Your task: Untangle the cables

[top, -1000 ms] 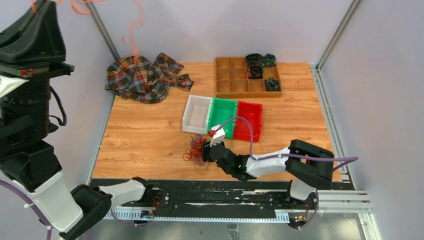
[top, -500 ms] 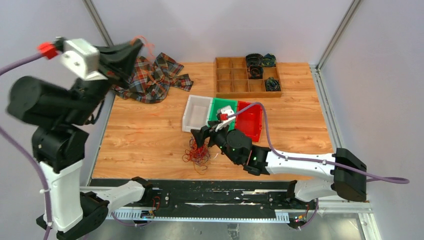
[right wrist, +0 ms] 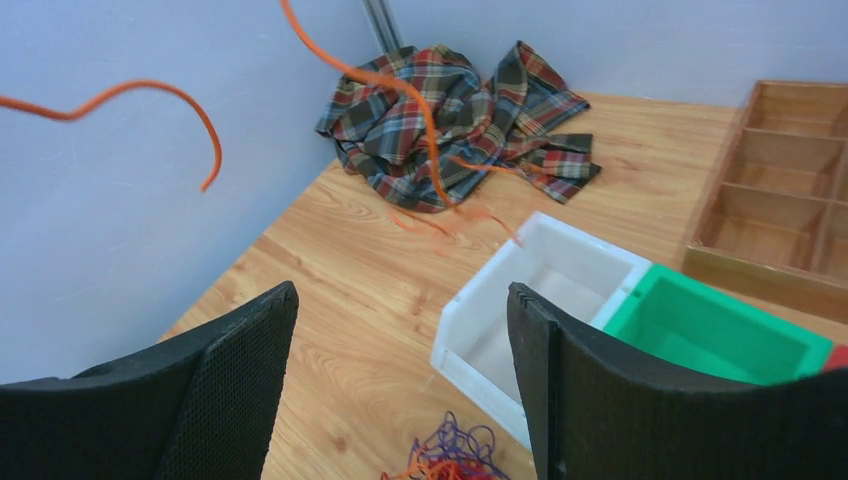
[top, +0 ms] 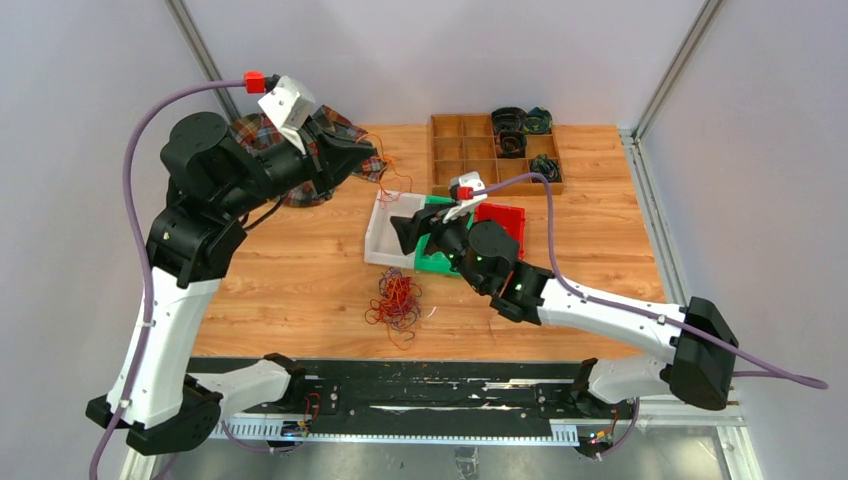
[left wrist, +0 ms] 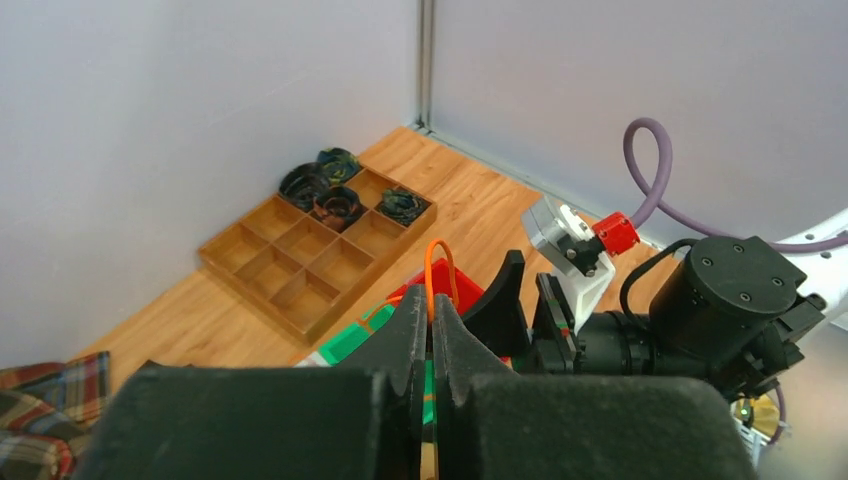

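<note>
Robotics lab test cell. Table with wood-grain top, boxed in by plain grey wall panels on its far side and both flanks. Bare aluminium posts rise at table's far corners. Black mounting rail runs along table's near edge, two robot arms bolted there. Staged props on table: divided wooden tray near far edge, row of plastic bins at middle, plaid cloth at far-left corner, cable tangle toward near edge.
</note>
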